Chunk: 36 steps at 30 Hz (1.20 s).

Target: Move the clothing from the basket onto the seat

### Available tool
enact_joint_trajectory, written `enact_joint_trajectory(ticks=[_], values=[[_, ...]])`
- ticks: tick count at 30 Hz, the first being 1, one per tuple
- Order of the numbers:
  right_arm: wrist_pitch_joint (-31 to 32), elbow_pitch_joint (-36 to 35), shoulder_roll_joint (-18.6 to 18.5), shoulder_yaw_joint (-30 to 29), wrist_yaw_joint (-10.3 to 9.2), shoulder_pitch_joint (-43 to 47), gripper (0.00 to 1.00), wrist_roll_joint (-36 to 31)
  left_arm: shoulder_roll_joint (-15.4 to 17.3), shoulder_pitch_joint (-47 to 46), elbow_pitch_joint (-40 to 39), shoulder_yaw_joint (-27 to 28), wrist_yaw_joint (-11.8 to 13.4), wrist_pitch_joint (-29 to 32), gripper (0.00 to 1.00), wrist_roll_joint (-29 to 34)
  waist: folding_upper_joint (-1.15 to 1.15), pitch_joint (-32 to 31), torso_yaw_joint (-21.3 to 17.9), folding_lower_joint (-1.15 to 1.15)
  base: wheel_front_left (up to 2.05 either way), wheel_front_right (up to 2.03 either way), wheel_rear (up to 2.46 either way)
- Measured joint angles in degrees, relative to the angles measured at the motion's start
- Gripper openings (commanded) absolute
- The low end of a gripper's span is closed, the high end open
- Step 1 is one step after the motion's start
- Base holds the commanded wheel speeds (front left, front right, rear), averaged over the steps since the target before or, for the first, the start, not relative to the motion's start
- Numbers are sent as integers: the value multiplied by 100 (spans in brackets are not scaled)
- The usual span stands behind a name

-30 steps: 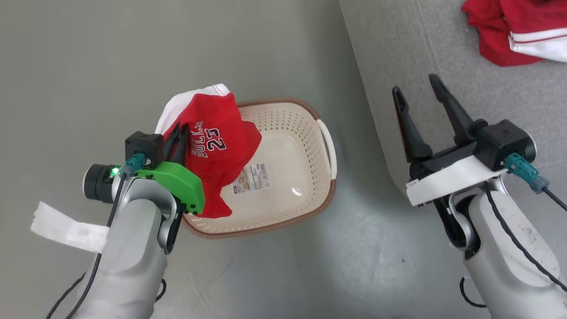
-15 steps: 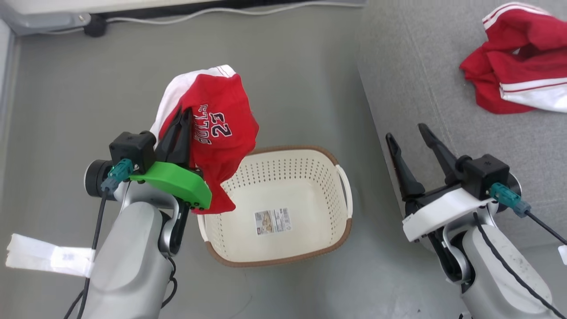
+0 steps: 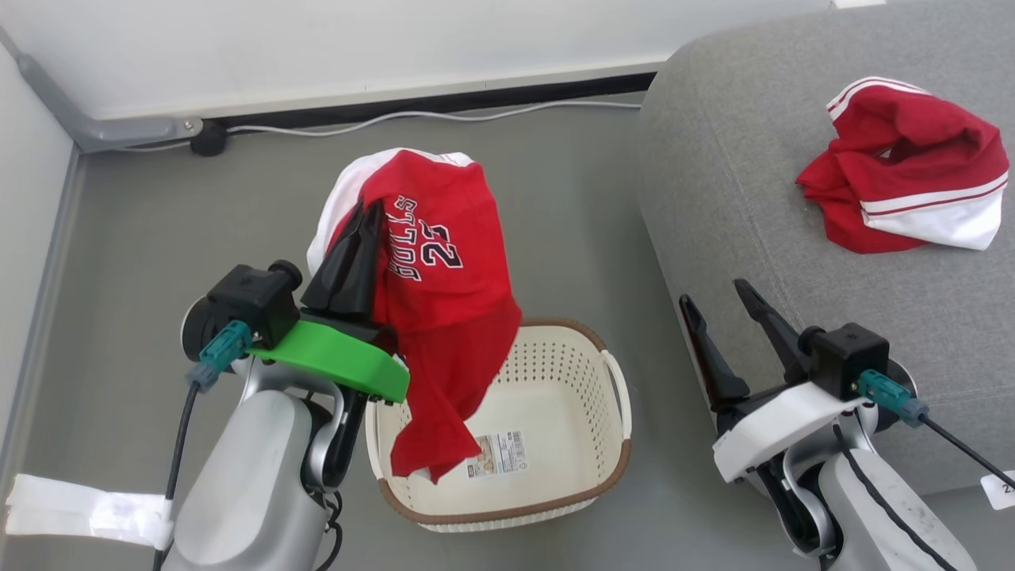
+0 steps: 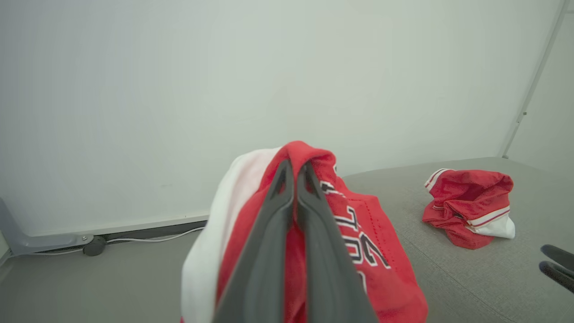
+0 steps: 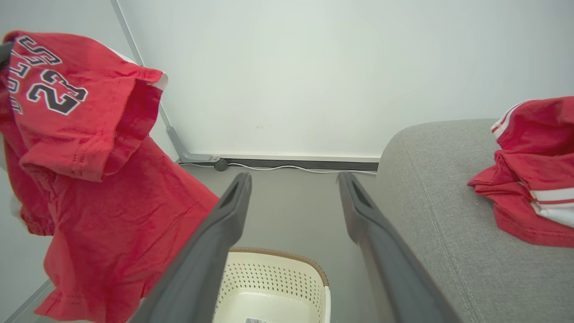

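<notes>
Clothing is in two places. One red jersey [image 3: 444, 301] hangs from the left gripper [image 3: 366, 210], whose fingers are pinched together on the cloth, its lower end dangling over the left side of the basket [image 3: 614, 396] on the floor [image 3: 555, 198]. A second red garment [image 3: 904, 190] with white trim lies crumpled on the grey seat [image 3: 737, 182]. The right gripper [image 3: 713, 292] hovers by the seat's front edge, fingers spread apart, holding nothing.
</notes>
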Motion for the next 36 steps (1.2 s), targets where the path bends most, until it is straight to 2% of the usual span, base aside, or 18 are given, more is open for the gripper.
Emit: enact_joint_trajectory(ticks=[16,36], values=[[148,-135,37,78,-62,514,100,59,16,522,-921,-548,-58,0,0,-91,0,-572,-72,0,0,0,0],[267,-511,29,103,-163,730,100,62,49,876,-1566,-839,8,159,0,-101,0,-652,-141,0,0,0,0]])
